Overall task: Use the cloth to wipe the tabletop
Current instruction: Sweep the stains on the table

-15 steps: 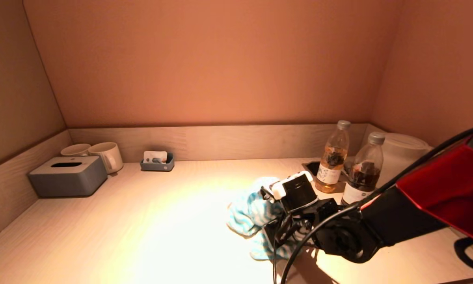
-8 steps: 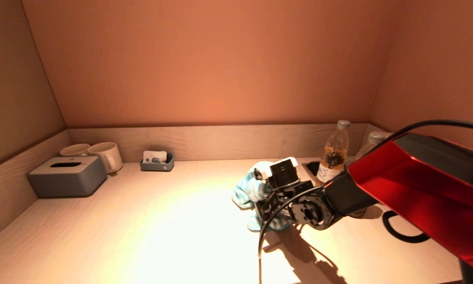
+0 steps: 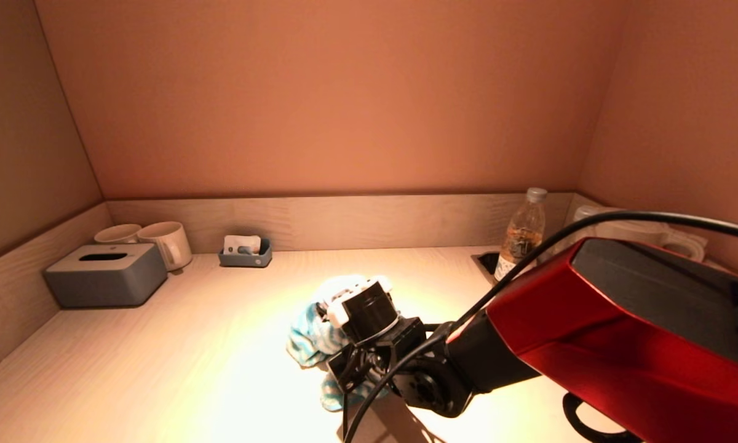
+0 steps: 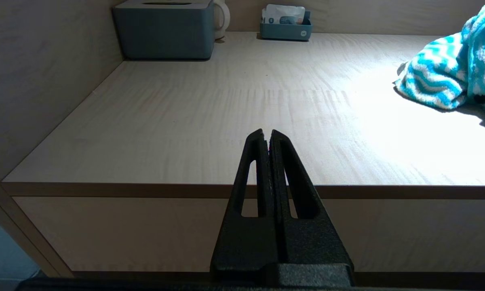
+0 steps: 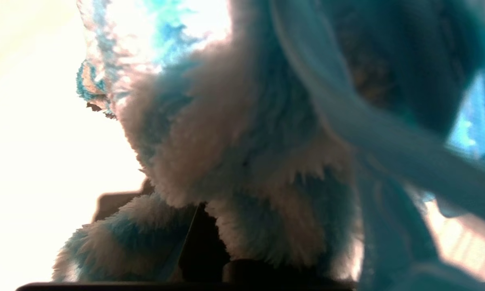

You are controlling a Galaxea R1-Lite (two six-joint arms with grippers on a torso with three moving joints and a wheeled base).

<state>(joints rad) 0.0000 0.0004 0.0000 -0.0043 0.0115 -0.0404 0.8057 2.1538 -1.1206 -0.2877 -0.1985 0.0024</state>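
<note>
A fluffy blue-and-white striped cloth (image 3: 310,329) is bunched on the light wood tabletop (image 3: 178,363), near its middle. My right gripper (image 3: 338,344) presses down into it and is shut on the cloth; the cloth (image 5: 242,161) fills the right wrist view and hides the fingers. The cloth also shows at the far right of the left wrist view (image 4: 444,81). My left gripper (image 4: 266,137) is shut and empty, parked off the table's front edge, out of the head view.
A grey tissue box (image 3: 106,274) and two white mugs (image 3: 166,244) stand at the back left, a small grey tray (image 3: 245,252) beside them. A bottle (image 3: 521,235) and a white kettle (image 3: 646,232) stand at the back right. Walls close three sides.
My right gripper has dragged the cloth leftward and toward the front, from beside the bottles to the table's middle. One bottle is now hidden behind the red arm.
</note>
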